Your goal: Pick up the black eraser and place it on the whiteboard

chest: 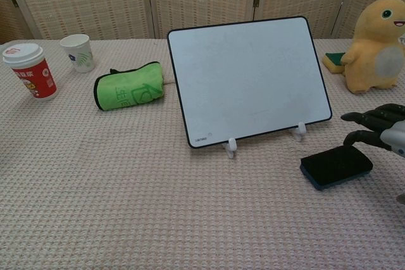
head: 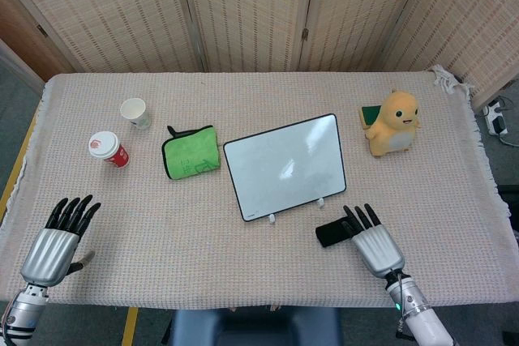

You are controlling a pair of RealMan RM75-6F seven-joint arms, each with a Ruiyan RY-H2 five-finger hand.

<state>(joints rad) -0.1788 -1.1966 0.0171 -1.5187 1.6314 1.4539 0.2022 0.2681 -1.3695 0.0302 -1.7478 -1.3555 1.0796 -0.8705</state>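
The black eraser [head: 328, 233] [chest: 335, 165] lies flat on the cloth just in front of the whiteboard's right foot. The whiteboard [head: 285, 165] [chest: 248, 79] stands tilted back on two small white feet at the table's middle. My right hand [head: 371, 243] [chest: 380, 127] hovers over the eraser's right end, fingers spread and holding nothing. My left hand [head: 55, 245] rests open near the front left corner, far from both; the chest view does not show it.
A green rolled cloth [head: 191, 152] lies left of the whiteboard. A red cup [head: 109, 149] and a white paper cup [head: 136, 113] stand at the left. A yellow plush toy [head: 392, 123] sits at the back right beside a green sponge [head: 371, 113].
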